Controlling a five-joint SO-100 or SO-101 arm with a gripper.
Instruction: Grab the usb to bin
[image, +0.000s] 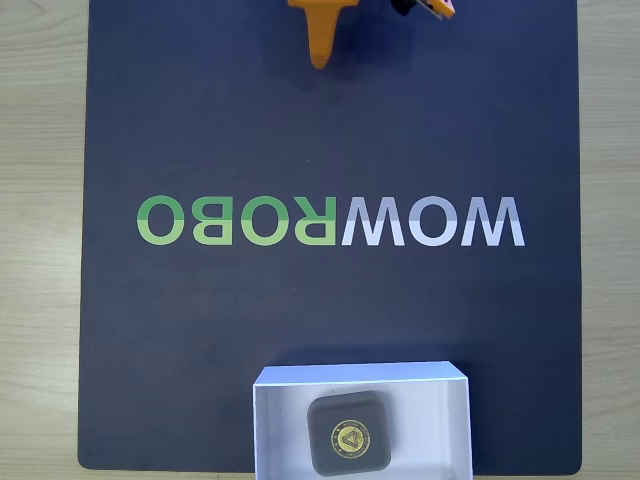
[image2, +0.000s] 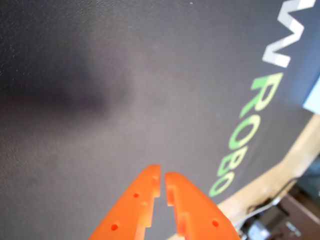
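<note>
In the fixed view, pale wood-grain desk (image: 40, 200) shows down the left edge, and on it lies a large dark navy mat (image: 200, 120) that takes up most of the picture. Across the mat's middle runs the upside-down lettering "WOWROBO" (image: 330, 221), its green half on the left and its pale grey half on the right. At the top edge, a little left of centre, the orange end effector (image: 320, 55) points down into the frame with nothing in it, well apart from everything else. Near the bottom edge, slightly right of centre, sits the bin (image: 270, 430), a white shallow box resting on the mat, and the usb (image: 348, 433) lies flat inside it, a dark grey rounded square with its gold triangle emblem facing up, placed near the box's middle. In the wrist view, the end effector (image2: 162, 172) rises from the bottom edge above bare mat, its two orange fingers (image2: 145, 192) clenched together with only a thin slit between the tips and nothing gripped. To the right, the green and grey lettering runs up the frame, and past it a strip of desk shows at the lower right corner.
</note>
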